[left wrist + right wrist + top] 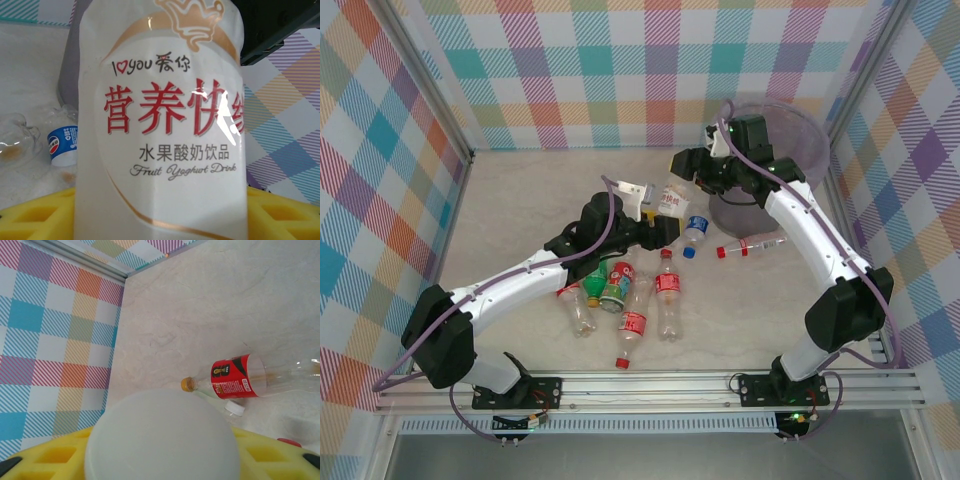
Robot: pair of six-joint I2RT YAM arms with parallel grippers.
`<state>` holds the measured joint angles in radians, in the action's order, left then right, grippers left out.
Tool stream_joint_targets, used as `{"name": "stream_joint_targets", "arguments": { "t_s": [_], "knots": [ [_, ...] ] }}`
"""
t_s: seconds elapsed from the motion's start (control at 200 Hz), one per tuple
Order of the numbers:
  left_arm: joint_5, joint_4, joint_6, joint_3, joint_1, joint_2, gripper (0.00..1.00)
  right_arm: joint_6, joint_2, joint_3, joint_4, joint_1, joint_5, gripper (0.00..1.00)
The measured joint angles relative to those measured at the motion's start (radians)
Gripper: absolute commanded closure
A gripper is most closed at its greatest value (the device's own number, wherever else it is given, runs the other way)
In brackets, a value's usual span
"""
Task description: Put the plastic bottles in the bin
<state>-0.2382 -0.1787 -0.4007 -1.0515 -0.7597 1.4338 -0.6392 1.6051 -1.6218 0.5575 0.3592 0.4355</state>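
Held bottle: white plastic yoghurt-drink bottle (672, 196), up off the tabletop (520, 200), near the round grey lilac-lined bin (810, 122).
Left pincer (660, 205): clamped on its labelled middle, a yellow pad on either side.
Right pincer (688, 172): pads flank the bottle's round end; whether they grip, I cannot tell.
Why: probably a hand-over, since the bin stands on the right arm's side.
Axis: the length runs from the left pincer towards the right pincer, end-on to the right wrist camera.

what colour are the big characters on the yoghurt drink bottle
Red, printed on the white yoghurt drink bottle; clearest in the left wrist view.
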Motion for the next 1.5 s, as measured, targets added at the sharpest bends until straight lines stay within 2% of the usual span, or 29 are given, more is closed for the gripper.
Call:
{"name": "stream_joint_targets", "arguments": {
  "t_s": [0.135,0.26,0.395,0.615,0.805,0.93,1.065,1.28,1.39,1.5],
  "knots": [
    [0.000,0.001,0.004,-0.010,0.000,0.000,0.19,0.001,0.000,0.000,0.001,0.000,0.000,0.55],
    [0.011,0.012,0.000,-0.013,-0.002,-0.005,0.00,0.014,0.000,-0.014,0.016,0.000,-0.008,0.56],
    [0.032,0.059,0.001,-0.015,-0.004,-0.037,0.00,0.042,0.001,-0.073,0.044,0.000,-0.019,0.57],
    [0.149,0.203,-0.007,-0.040,-0.004,-0.155,0.00,0.117,0.038,-0.264,0.101,-0.022,-0.042,0.59],
    [0.253,0.279,-0.049,-0.010,0.003,-0.303,0.00,0.181,0.106,-0.479,0.173,-0.085,-0.088,0.60],
    [0.299,0.333,-0.087,0.004,0.027,-0.320,0.00,0.211,0.127,-0.594,0.199,-0.151,-0.130,0.60],
    [0.373,0.447,-0.172,0.022,0.088,-0.311,0.01,0.237,0.126,-0.648,0.196,-0.246,-0.196,0.60],
    [0.400,0.596,-0.320,0.132,0.281,-0.360,0.01,0.239,0.124,-0.654,0.185,-0.401,-0.259,0.60],
    [0.396,0.669,-0.353,0.195,0.377,-0.410,0.01,0.259,0.124,-0.656,0.183,-0.431,-0.303,0.61],
    [0.396,0.715,-0.367,0.245,0.421,-0.446,0.03,0.281,0.126,-0.656,0.181,-0.435,-0.337,0.61]
  ]
}}
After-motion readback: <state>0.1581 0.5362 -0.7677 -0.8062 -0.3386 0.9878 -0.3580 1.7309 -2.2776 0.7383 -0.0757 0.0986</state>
